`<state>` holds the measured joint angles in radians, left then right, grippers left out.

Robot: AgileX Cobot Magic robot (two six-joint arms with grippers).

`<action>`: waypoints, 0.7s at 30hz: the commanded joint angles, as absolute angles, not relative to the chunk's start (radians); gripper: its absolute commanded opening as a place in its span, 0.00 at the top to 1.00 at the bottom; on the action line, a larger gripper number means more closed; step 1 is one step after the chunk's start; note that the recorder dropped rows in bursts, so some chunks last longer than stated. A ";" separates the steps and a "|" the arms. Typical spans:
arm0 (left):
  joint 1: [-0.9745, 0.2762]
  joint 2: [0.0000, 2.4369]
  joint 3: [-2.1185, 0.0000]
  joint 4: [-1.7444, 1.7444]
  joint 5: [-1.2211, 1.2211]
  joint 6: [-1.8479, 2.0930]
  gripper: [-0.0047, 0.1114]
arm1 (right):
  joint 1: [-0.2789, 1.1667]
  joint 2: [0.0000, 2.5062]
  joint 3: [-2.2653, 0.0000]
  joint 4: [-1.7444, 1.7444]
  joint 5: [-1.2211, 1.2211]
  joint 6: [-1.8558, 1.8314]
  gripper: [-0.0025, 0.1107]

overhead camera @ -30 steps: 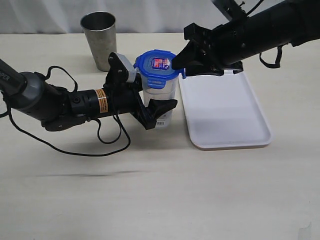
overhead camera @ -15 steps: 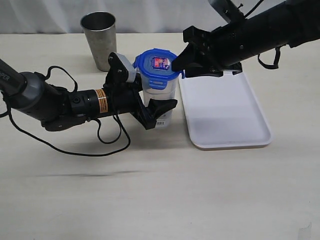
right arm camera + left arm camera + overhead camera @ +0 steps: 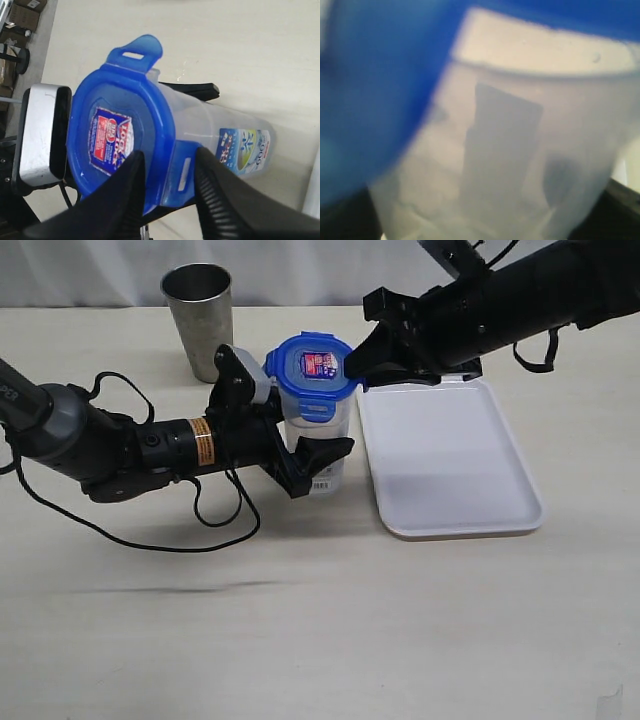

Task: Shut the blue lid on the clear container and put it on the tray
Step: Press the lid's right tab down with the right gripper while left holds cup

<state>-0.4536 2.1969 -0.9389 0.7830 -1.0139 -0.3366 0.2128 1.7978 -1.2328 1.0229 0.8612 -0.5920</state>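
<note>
The clear container (image 3: 322, 435) stands upright on the table, with my left gripper (image 3: 308, 427) shut on its body. One finger is in front and the other behind. The blue lid (image 3: 314, 373) with its red-and-white sticker sits on the container's mouth. My right gripper (image 3: 353, 367) is at the lid's tray-side edge. In the right wrist view its fingers (image 3: 218, 195) pinch the blue lid (image 3: 117, 135) across the rim and a folded-down clip tab (image 3: 182, 170). Another clip tab (image 3: 137, 50) sticks up. The blurred clear container (image 3: 520, 150) fills the left wrist view. The white tray (image 3: 450, 465) lies to the right.
A grey metal tumbler (image 3: 198, 320) stands behind and to the left of the container. The left arm's black cable (image 3: 200, 530) loops across the table in front of it. The tray's near edge is close beside the container.
My right gripper and arm have shifted slightly up and left at the lid's edge, and the lid has moved a little with it. The left gripper holds still.
</note>
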 commanded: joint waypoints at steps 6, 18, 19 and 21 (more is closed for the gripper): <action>-0.453 2.208 -0.934 0.800 -0.970 -0.345 0.96 | 0.248 1.802 -1.233 0.890 0.864 -0.509 0.68; -0.453 2.208 -0.934 0.800 -0.970 -0.345 0.96 | 0.248 1.872 -1.233 0.982 0.910 -0.593 0.74; -0.453 2.208 -0.934 0.800 -0.970 -0.345 0.96 | 0.248 1.878 -1.233 0.982 0.924 -0.591 0.74; -0.453 2.208 -0.934 0.800 -0.970 -0.345 0.96 | 0.248 1.888 -1.233 0.982 0.937 -0.591 0.74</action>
